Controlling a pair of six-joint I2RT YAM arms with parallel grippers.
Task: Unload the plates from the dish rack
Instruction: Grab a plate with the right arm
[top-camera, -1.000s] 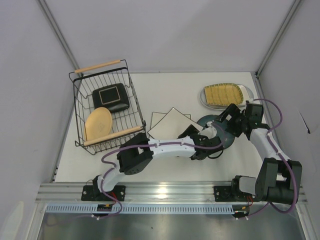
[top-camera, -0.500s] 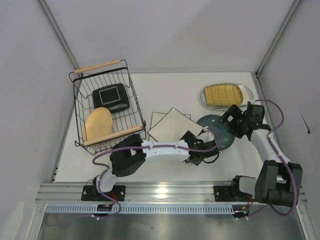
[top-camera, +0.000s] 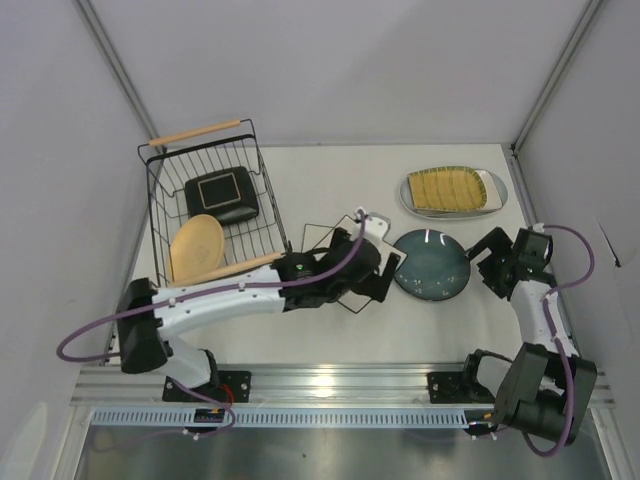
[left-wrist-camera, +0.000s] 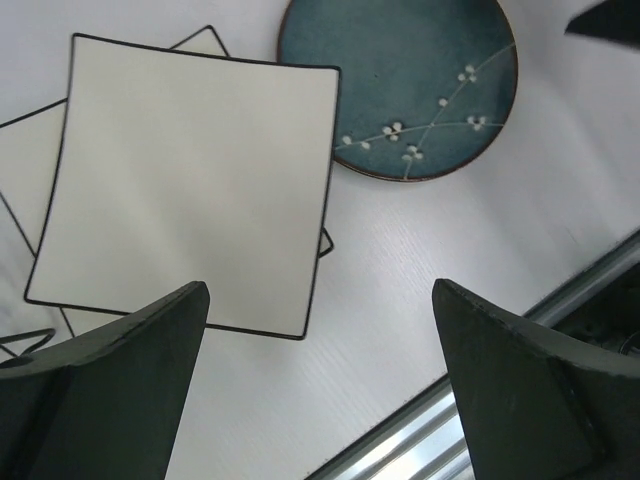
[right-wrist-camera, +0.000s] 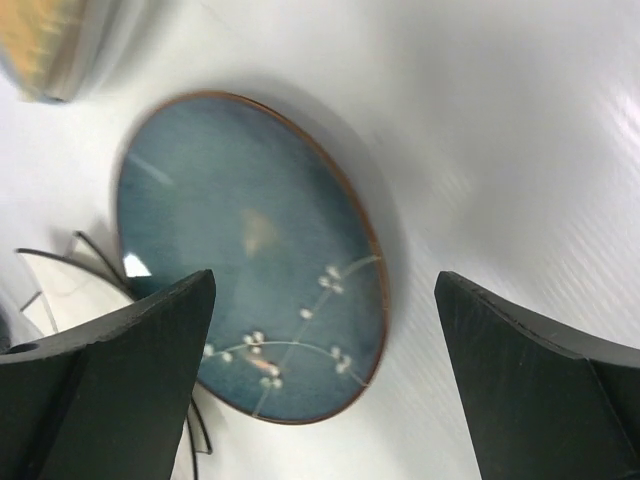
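The black wire dish rack (top-camera: 268, 190) stands at the left. It holds a black square plate (top-camera: 222, 196) and a tan round plate (top-camera: 196, 247). Two white square plates (left-wrist-camera: 190, 190) lie stacked on the table, partly under my left arm in the top view. A dark teal round plate (top-camera: 431, 264) lies flat beside them. At the back right, a mustard ribbed plate (top-camera: 447, 188) rests on a grey plate (top-camera: 494, 192). My left gripper (top-camera: 378, 280) hovers open and empty over the white plates' edge. My right gripper (top-camera: 490, 266) is open and empty, just right of the teal plate (right-wrist-camera: 240, 250).
The metal rail (left-wrist-camera: 560, 330) at the table's near edge shows below the left gripper. Grey walls close in the table on the left, back and right. The right arm stands close to the right wall.
The left arm rose higher over the edge of the white square plates. The right gripper drew away to the right. The teal plate now lies uncovered.
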